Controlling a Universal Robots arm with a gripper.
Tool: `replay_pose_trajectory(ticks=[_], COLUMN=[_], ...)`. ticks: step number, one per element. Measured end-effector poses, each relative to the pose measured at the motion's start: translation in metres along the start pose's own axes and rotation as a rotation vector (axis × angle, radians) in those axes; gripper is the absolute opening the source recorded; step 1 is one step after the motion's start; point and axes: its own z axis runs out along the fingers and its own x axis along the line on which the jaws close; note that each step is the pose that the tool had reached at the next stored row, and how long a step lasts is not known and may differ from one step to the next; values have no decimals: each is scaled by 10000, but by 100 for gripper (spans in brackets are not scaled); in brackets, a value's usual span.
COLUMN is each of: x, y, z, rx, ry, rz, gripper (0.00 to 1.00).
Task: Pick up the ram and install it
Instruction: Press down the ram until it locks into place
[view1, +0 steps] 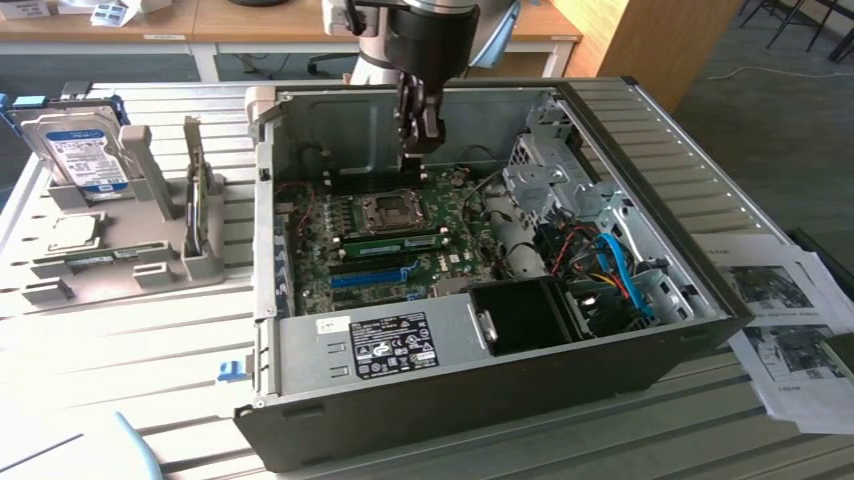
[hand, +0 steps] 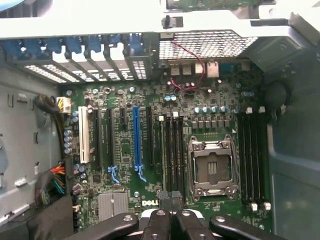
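The ram (view1: 400, 241) is a thin green stick standing in a black slot of the motherboard (view1: 320, 262), just beside the empty processor socket (view1: 388, 209). In the wrist view the ram (hand: 161, 150) shows edge-on as a green line among the black slots between the blue slot (hand: 135, 142) and the socket (hand: 211, 169). My gripper (view1: 418, 148) hangs inside the open computer case (view1: 667, 215), above the board's far side and clear of the ram. The gripper (hand: 170, 199) is shut, fingertips together, with nothing between them.
On the exterior view's left a grey fixture (view1: 140, 270) holds a hard drive (view1: 80, 150) and a square silver chip (view1: 74, 231). In the case are a power supply (view1: 387, 340), a black fan shroud (view1: 527, 315) and blue cables (view1: 617, 270). Printed sheets (view1: 787, 330) lie to the right.
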Motion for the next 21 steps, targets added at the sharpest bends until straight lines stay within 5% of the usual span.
replay_pose_trajectory(ticks=[21], x=[0], y=[-1], z=[7], rx=[23], ry=[-103], rz=[2788], gripper=[9])
